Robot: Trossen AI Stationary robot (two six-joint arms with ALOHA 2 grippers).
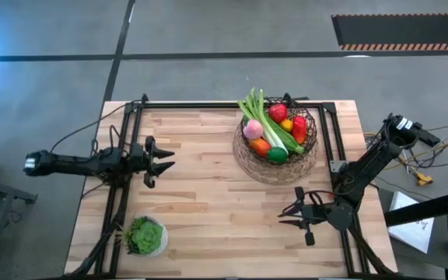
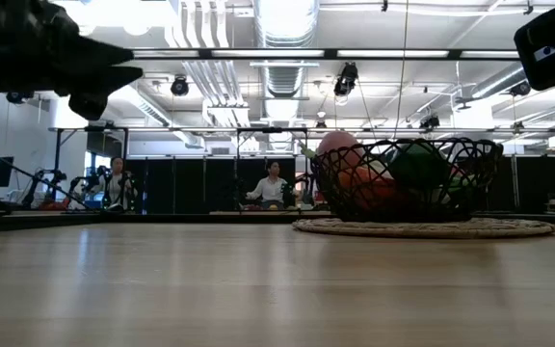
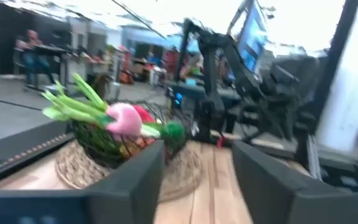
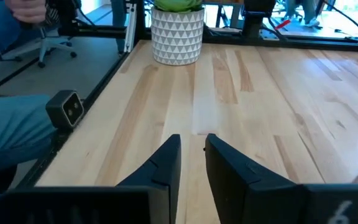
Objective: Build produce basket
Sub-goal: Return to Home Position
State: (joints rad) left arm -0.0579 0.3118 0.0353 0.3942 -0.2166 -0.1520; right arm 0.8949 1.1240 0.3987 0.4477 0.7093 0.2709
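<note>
The basket (image 1: pixel 311 146) of dark woven wire stands on a round straw mat (image 1: pixel 249 168) at the table's far right. It holds the produce: green leafy stalks (image 1: pixel 265 120) sticking out over the far rim, a pink onion (image 1: pixel 252 129), a lime (image 1: pixel 277 155), and red (image 1: pixel 278 111) and orange (image 1: pixel 260 145) pieces. My left gripper (image 1: pixel 169 161) is open above the table's left side and points at the basket (image 3: pixel 98 146). My right gripper (image 1: pixel 284 215) hovers near the basket's near side, fingers a narrow gap apart (image 4: pixel 192 144), pointing left.
A spiky green plant in a white pot (image 1: pixel 146 236) stands at the near left corner, ahead of my right gripper (image 4: pixel 178 31). Dark metal rails (image 1: pixel 123 148) run along the table's sides. A person in blue (image 4: pixel 11 124) is beside the table. Bare wood (image 1: pixel 224 194) lies between the grippers.
</note>
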